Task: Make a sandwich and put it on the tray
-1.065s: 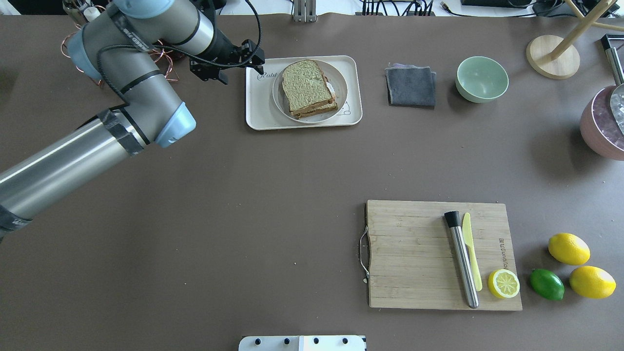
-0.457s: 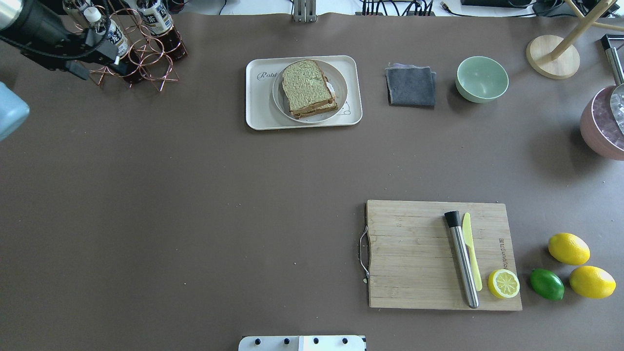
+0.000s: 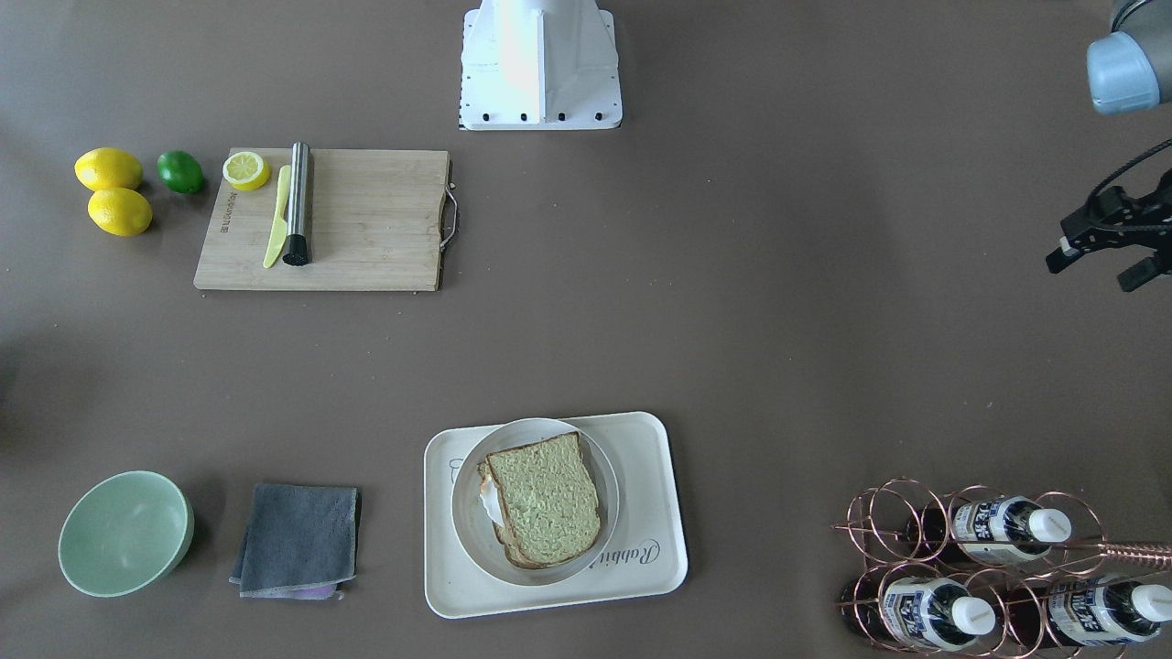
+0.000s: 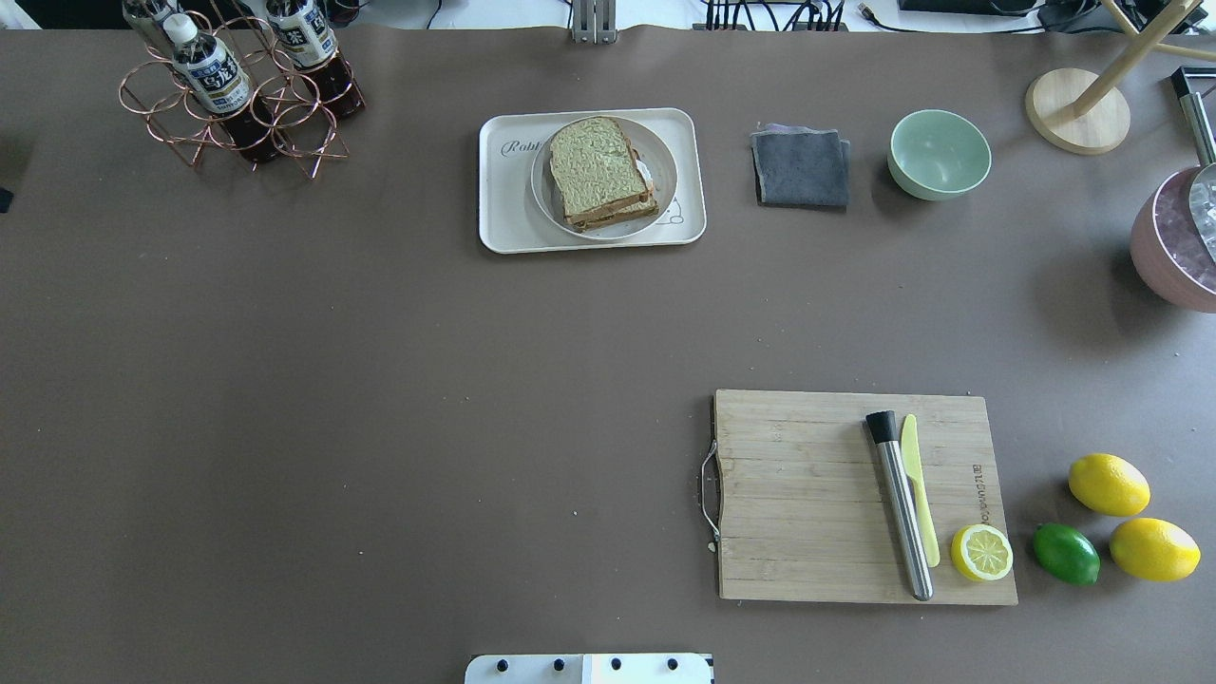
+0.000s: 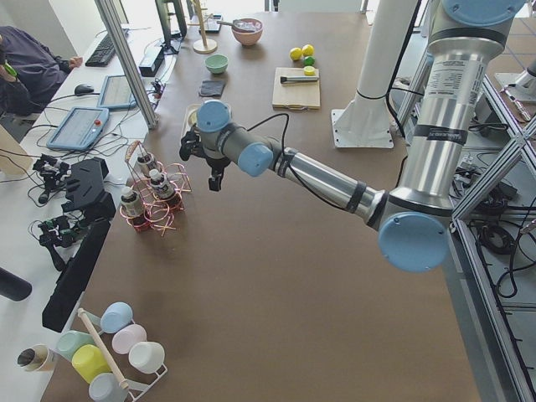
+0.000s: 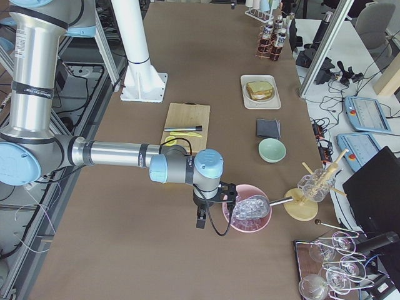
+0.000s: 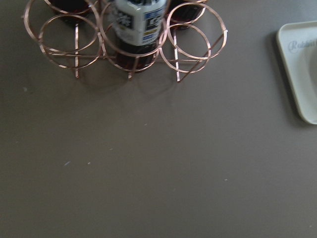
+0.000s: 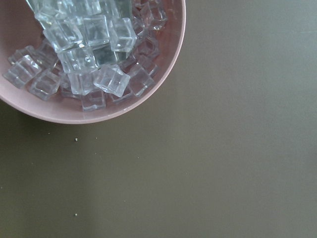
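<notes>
While the sandwich sat on a round plate on the tray, the left pincer hovered above the bench, spread apart and holding nothing. The right pincer hung beside a pink ice bowl; it was spread wide open.

On the counter we count one cream tray, one round white plate and one sandwich: two bread slices and one fried egg. We also count:

- one grey cloth
- one green bowl
- one cutting board
- one steel muddler
- one yellow-green knife
- one lemon half
- two whole lemons
- one lime
- three bottles in one copper rack
- one pink bowl of ice cubes
</notes>
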You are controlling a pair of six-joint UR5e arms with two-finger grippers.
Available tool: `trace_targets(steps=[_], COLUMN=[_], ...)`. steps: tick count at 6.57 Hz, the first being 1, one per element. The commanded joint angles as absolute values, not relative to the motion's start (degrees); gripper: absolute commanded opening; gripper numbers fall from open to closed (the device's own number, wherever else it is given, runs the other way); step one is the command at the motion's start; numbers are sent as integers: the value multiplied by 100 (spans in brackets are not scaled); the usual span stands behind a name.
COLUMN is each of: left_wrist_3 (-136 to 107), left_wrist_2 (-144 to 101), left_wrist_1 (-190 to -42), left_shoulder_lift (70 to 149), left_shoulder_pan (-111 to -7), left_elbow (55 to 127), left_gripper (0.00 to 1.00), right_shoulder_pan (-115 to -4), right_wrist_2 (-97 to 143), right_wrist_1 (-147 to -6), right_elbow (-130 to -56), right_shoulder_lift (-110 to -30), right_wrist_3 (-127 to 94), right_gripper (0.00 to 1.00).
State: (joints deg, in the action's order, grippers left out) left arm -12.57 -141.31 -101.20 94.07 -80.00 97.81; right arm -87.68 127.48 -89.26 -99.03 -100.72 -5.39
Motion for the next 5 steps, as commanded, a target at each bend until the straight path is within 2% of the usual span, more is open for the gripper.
trace_targets(steps=[1, 3, 5], left_wrist_3=[1174, 1758, 1714], left_wrist_2=[-14124, -13653, -13606], left_wrist_1=[-10143, -9908, -9526], left_shoulder_lift=[9246, 9054, 8957], left_shoulder_pan=[-8890, -9219, -9620], left_elbow=[8417, 8104, 8348], left_gripper=[97, 97, 97], right_shoulder_pan=[-8771, -8771, -8771], right_wrist_2=[12753, 12762, 12779], right_wrist_1=[-8921, -8921, -8921], right_elbow=[-9896, -9879, -9861], right_shoulder_lift=[-10072, -10072, -10064], right_wrist_3=[-536, -536, -545], right_gripper=[100, 100, 100])
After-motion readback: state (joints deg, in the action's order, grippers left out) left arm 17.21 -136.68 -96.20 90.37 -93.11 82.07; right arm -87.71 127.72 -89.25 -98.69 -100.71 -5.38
